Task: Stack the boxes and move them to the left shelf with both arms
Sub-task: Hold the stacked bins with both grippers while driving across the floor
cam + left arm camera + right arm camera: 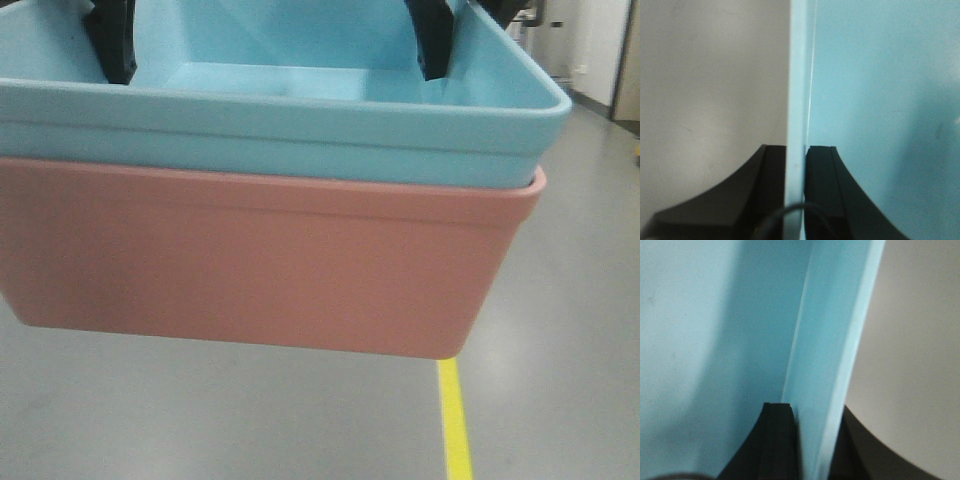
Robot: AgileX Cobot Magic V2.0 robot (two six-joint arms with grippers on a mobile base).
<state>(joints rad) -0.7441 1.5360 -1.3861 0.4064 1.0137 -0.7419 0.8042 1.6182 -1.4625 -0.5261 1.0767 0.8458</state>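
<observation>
Salmon plastic fills the front view: the pink bin (250, 270) hangs clear of the grey floor (560, 300) and its yellow line (455, 420). The blue bin (300, 130) is nested inside it, so the stacking looks done and the carry is in hand. The left gripper (110, 40) and right gripper (430, 40) reach into the blue bin near its two sides, probably to keep the load level. From the left wrist, black fingers (822, 190) are clenched on the blue bin's upright wall, one inside and one outside, with no gap showing. From the right wrist the grasp is mirrored, with the inner finger (780, 440) pressed to the same bin's wall and the outer one behind it (whether the pink rim is pinched too, I cannot tell). No view shows the shelf, so the stack is not yet there.
</observation>
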